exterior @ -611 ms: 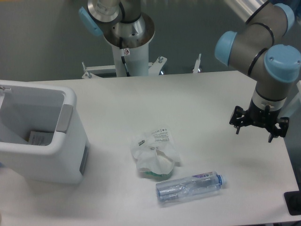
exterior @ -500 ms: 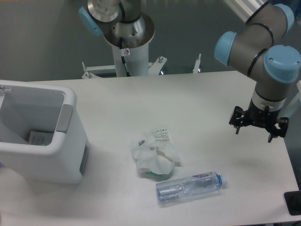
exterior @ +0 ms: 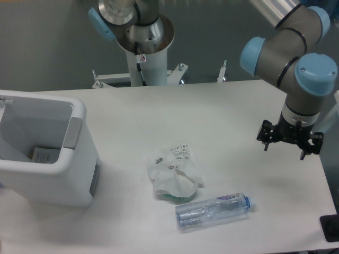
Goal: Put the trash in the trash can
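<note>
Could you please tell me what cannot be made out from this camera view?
- The trash can: its left side is cut off by the frame edge; the walls hide most of the floor.
- The plastic bag: its print is too small to read.

left: white boxy plastic trash can (exterior: 79, 159) on table (exterior: 212, 111)
centre: translucent white plastic bag (exterior: 175, 172)
before bag: clear plastic bottle (exterior: 212, 210)
right: black two-finger gripper (exterior: 288, 148)
</note>
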